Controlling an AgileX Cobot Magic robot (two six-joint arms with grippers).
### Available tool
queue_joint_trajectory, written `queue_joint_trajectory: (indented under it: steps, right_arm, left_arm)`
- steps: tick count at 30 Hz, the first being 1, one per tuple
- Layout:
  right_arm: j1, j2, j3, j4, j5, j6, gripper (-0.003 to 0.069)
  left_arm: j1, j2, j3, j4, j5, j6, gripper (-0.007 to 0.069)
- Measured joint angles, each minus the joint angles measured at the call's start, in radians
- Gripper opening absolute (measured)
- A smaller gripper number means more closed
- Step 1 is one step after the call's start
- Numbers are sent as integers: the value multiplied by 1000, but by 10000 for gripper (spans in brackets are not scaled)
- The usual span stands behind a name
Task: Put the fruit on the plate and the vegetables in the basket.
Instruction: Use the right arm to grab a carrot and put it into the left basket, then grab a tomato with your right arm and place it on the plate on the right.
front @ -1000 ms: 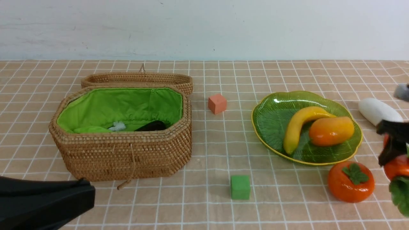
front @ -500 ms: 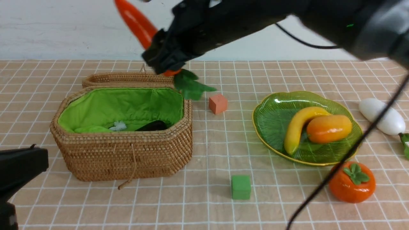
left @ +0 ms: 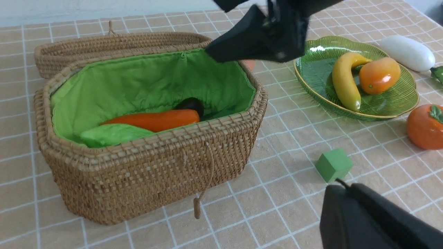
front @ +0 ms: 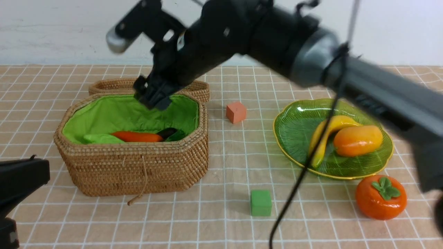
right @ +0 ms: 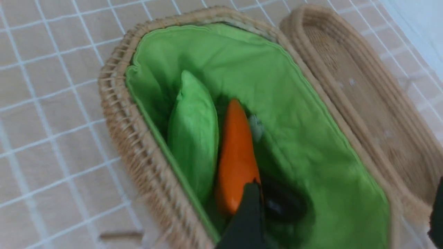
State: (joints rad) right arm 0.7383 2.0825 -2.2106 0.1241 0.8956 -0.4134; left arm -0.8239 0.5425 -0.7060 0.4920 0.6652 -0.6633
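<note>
The orange carrot (front: 136,137) lies in the wicker basket (front: 135,166) between the green bitter gourd (right: 193,131) and the dark eggplant (left: 192,103). Just above the basket's back rim my right gripper (front: 154,97) hangs open with nothing between its fingers (right: 244,218). Banana (front: 341,122) and mango (front: 358,140) rest on the green plate (front: 290,131). On the table in front of the plate stands the persimmon (front: 380,197). The white radish (left: 406,52) lies beyond the plate, hidden by my arm in the front view. Low at the near left, my left gripper (front: 20,180) is shut and empty.
An orange-pink cube (front: 236,112) stands between basket and plate, and a green cube (front: 260,203) sits nearer the front. The basket's lid (front: 193,88) lies open behind it. My right arm's cable (front: 304,173) hangs across the plate's left side.
My right gripper carried the carrot from the far right across to above the basket, then opened; the carrot now lies inside. The left gripper drew back to the left.
</note>
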Motion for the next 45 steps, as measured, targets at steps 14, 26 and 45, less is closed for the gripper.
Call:
queue_joint_trajectory:
  steps: [14,26,45]
  right_arm:
    - [-320,-562,370,-277,351,527,-13]
    - [-883,-753,1318,154,-55,524,310]
    - [-937,-436,1377,768,-320,-183,590]
  left_arm:
    - [0,11,0,-313,-158,350,-13]
    - [0,13,0,-325,-186,402,-13]
    - [0,18,0,-325,-170,402,-10]
